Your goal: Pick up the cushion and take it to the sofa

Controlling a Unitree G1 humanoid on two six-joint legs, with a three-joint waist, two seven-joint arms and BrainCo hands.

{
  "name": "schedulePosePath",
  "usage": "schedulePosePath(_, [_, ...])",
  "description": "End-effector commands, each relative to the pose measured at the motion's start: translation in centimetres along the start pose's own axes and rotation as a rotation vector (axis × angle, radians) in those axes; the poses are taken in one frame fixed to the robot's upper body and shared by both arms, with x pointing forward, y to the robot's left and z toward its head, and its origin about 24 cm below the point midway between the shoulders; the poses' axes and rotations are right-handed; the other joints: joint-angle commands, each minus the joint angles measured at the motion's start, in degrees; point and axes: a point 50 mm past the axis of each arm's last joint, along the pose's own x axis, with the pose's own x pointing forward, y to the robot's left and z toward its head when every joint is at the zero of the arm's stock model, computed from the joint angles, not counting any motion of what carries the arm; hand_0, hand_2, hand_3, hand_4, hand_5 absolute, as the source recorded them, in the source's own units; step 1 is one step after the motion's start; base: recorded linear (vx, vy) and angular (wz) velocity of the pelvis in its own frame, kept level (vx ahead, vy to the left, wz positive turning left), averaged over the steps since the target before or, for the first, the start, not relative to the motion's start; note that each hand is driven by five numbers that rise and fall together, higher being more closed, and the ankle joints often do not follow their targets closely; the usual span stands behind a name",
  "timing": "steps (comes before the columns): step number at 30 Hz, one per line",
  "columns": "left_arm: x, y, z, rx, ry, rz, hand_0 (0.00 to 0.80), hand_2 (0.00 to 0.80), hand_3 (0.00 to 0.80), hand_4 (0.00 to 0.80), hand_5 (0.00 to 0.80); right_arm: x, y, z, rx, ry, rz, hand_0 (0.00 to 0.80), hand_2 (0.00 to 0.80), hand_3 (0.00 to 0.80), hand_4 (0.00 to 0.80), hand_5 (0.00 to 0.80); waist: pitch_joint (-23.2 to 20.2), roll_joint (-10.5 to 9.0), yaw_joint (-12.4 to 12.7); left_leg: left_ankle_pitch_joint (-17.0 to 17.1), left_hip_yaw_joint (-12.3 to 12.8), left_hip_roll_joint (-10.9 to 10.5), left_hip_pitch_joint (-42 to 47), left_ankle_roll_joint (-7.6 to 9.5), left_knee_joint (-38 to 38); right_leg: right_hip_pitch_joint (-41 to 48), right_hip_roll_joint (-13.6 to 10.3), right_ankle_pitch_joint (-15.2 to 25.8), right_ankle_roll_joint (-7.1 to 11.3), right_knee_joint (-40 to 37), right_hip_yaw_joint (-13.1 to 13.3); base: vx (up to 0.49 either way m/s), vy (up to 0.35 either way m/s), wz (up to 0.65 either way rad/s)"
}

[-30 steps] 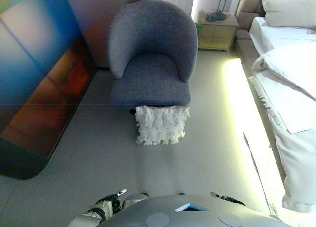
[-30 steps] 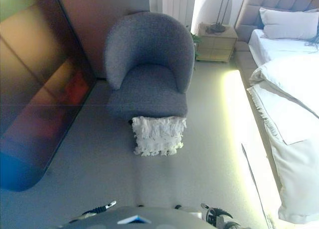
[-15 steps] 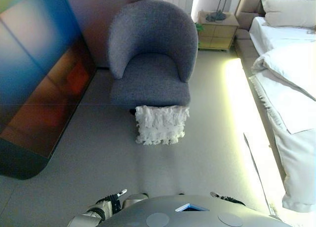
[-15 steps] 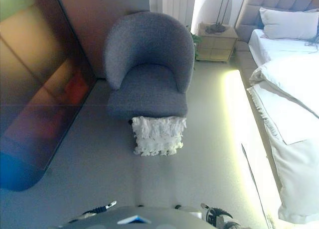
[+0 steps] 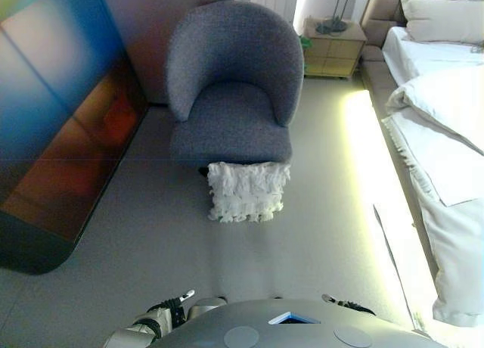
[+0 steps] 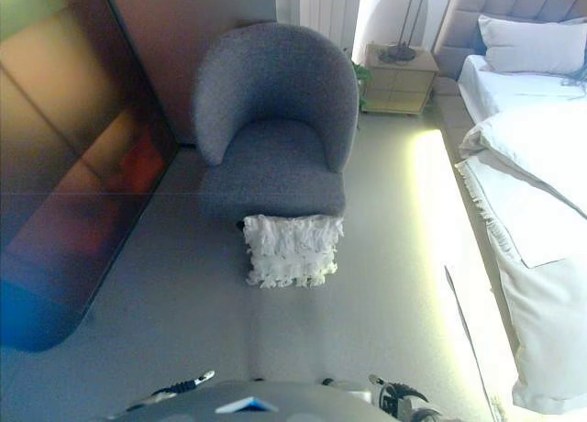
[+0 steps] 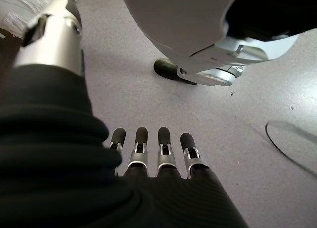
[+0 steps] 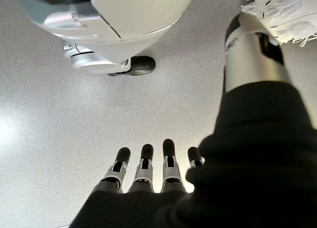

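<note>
A white fringed cushion (image 5: 248, 191) stands on the floor, leaning against the front of a grey round-backed armchair (image 5: 231, 91). Both hands hang low by my sides, well short of the cushion. My left hand (image 7: 158, 156) has straight fingers over bare floor and holds nothing. My right hand (image 8: 148, 171) is the same, fingers straight and empty. The cushion's fringe (image 8: 277, 2) shows past the right thumb. In the eye views only the edges of the left hand (image 5: 162, 316) and right hand (image 6: 399, 396) show at the bottom.
A dark glossy panel (image 5: 53, 121) runs along the left. A bed with white bedding (image 5: 446, 136) lines the right side, with a lit strip on the floor beside it. A bedside cabinet (image 5: 333, 45) stands behind the armchair. Grey floor (image 5: 151, 242) lies between me and the cushion.
</note>
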Motion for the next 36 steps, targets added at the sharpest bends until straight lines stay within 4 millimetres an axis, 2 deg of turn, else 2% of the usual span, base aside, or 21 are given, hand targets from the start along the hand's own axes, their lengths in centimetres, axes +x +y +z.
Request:
schedulePosePath(1, [-0.2,-1.2,0.9,0.013,0.009,-0.001,0.000,0.000,0.000,0.000,0.000,-0.1,0.5,1.2,-0.024,-0.002,-0.009,0.000,0.000,0.000,0.000,0.000,-0.2,-1.56,0.0,-1.5,1.4,-2.8,-0.1,2.55,0.0,-2.1,-0.5,2.6,2.72,0.1,-0.2,0.026,-0.071,0.02])
schedulePosePath(3, [-0.2,-1.2,0.9,-0.015,0.012,0.003,0.000,0.000,0.000,0.000,0.000,-0.1,0.5,1.3,-0.026,-0.002,-0.008,0.000,0.000,0.000,0.000,0.000,0.0,-1.75,0.0,-1.9,1.4,-3.0,0.0,2.74,1.0,-1.9,-0.4,2.4,2.42,0.3,0.0,0.008,-0.087,0.02])
schedulePosePath(6, [-0.2,-1.5,1.5,-0.146,-0.014,-0.003,0.000,0.000,0.000,0.000,0.000,-0.1,0.4,1.7,-0.039,-0.016,-0.001,0.000,0.000,0.000,0.000,0.000,1.3,-3.61,0.4,-6.4,0.8,-4.8,-4.3,2.75,14.5,-2.5,-1.4,2.1,1.30,1.8,-0.2,-0.048,-0.144,0.02])
schedulePosePath(8, [-0.3,-1.7,2.2,-0.194,-0.043,-0.012,0.000,0.000,0.000,0.000,0.000,-0.1,0.1,2.4,-0.040,-0.033,-0.011,0.000,0.000,0.000,0.000,0.000,3.1,-4.62,1.1,-5.0,-0.5,-6.1,-10.4,1.84,27.2,-3.5,-1.8,1.7,0.07,3.6,-1.0,-0.102,-0.156,0.06])
schedulePosePath(9, [-0.4,-1.9,2.2,-0.214,-0.048,-0.025,0.000,0.000,0.000,0.000,0.000,-0.1,-0.2,2.9,-0.039,-0.046,-0.016,0.000,0.000,0.000,0.000,0.000,4.2,-5.03,1.4,-3.4,0.1,-6.7,-14.0,1.17,35.6,-4.1,-2.1,1.6,-0.75,4.6,-1.1,-0.104,-0.121,-0.04])
schedulePosePath(11, [-0.4,-2.0,2.1,-0.241,-0.039,-0.037,0.000,0.000,0.000,0.000,0.000,-0.2,-0.5,3.5,-0.034,-0.065,-0.015,0.000,0.000,0.000,0.000,0.000,5.1,-4.65,1.8,-2.9,0.1,-6.4,-17.4,0.98,39.8,-4.7,-1.9,1.2,-1.42,5.9,-0.9,-0.044,-0.065,-0.07])
schedulePosePath(12, [-0.4,-2.0,2.0,-0.245,-0.036,-0.036,0.000,0.000,0.000,0.000,0.000,-0.2,-0.5,3.6,-0.031,-0.069,-0.015,0.000,0.000,0.000,0.000,0.000,5.4,-4.56,2.2,-2.7,0.1,-6.2,-17.9,1.19,39.0,-4.5,-1.9,0.9,-1.40,6.1,-0.7,0.050,-0.017,-0.18])
schedulePosePath(14, [-0.2,-1.7,1.5,-0.268,-0.024,-0.025,0.000,0.000,0.000,0.000,0.000,-0.2,-0.4,3.6,-0.026,-0.070,-0.010,0.000,0.000,0.000,0.000,0.000,5.7,-3.70,3.1,0.0,-0.3,-3.9,-17.3,0.82,30.2,-3.1,-0.8,-1.0,-1.21,6.5,-0.6,0.158,-0.001,-0.26])
schedulePosePath(17, [-0.1,-1.0,0.4,-0.261,-0.014,-0.012,0.000,0.000,0.000,0.000,0.000,-0.1,-0.3,3.1,-0.023,-0.052,-0.024,0.000,0.000,0.000,0.000,0.000,5.8,-1.38,4.3,7.5,-0.2,-0.3,-16.8,-1.62,14.2,0.0,2.7,-3.8,-1.72,5.9,0.3,0.289,0.026,-0.18])
schedulePosePath(21, [0.1,-0.7,-0.9,-0.241,0.002,-0.015,0.000,0.000,0.000,0.000,0.000,-0.1,-0.4,2.4,-0.008,-0.030,-0.037,0.000,0.000,0.000,0.000,0.000,5.9,-0.03,5.7,14.3,-0.8,2.0,-18.9,-3.74,5.2,4.0,5.8,-7.2,-2.82,7.0,2.9,0.389,0.044,-0.21])
schedulePosePath(22, [0.1,-0.6,-1.1,-0.243,0.007,-0.017,0.000,0.000,0.000,0.000,0.000,0.0,-0.5,2.3,-0.009,-0.027,-0.041,0.000,0.000,0.000,0.000,0.000,5.8,0.17,5.8,14.7,-0.8,2.2,-19.1,-3.83,4.1,4.6,6.3,-8.2,-3.15,7.7,3.6,0.513,0.077,0.07])
schedulePosePath(26, [0.1,-0.5,-2.2,-0.241,0.048,-0.008,0.000,0.000,0.000,0.000,0.000,0.0,-0.7,1.5,-0.033,0.004,-0.055,0.000,0.000,0.000,0.000,0.000,5.2,0.65,6.5,13.3,-1.9,3.2,-19.8,-3.79,0.4,6.2,6.8,-12.3,-3.77,11.4,5.4,0.547,0.084,0.35])
schedulePosePath(30, [0.1,-0.5,-2.6,-0.248,0.067,-0.014,0.000,0.000,0.000,0.000,0.000,0.0,-0.9,0.7,-0.029,0.036,-0.073,0.000,0.000,0.000,0.000,0.000,5.1,0.55,6.8,11.7,-1.8,4.0,-19.5,-3.34,1.1,7.8,5.5,-14.9,-3.51,13.8,5.1,0.592,0.129,-0.12])
schedulePosePath(32, [0.1,-0.2,-2.3,-0.247,0.055,-0.014,0.000,0.000,0.000,0.000,0.000,0.0,-1.0,0.4,-0.007,0.051,-0.089,0.000,0.000,0.000,0.000,0.000,5.0,0.43,6.6,10.7,-1.1,4.0,-19.2,-2.58,3.6,7.8,3.9,-15.7,-2.11,16.5,4.0,0.701,0.231,-0.25])
schedulePosePath(34, [0.2,0.1,-2.0,-0.251,0.045,-0.011,0.000,0.000,0.000,0.000,0.000,0.0,-1.0,0.1,-0.002,0.061,-0.093,0.000,0.000,0.000,0.000,0.000,4.7,-0.26,6.6,9.8,-1.6,2.9,-19.8,-1.85,6.9,7.6,2.5,-14.0,-0.55,19.9,3.4,0.646,0.208,-0.18])
schedulePosePath(36, [0.2,0.7,-1.3,-0.254,0.026,-0.018,0.000,0.000,0.000,0.000,0.000,0.0,-0.7,-0.4,-0.021,0.053,-0.086,0.000,0.000,0.000,0.000,0.000,3.2,-2.07,7.0,6.5,-1.8,-0.1,-20.2,0.86,10.7,7.4,0.4,-8.2,2.69,25.0,2.9,0.603,0.177,-0.29])
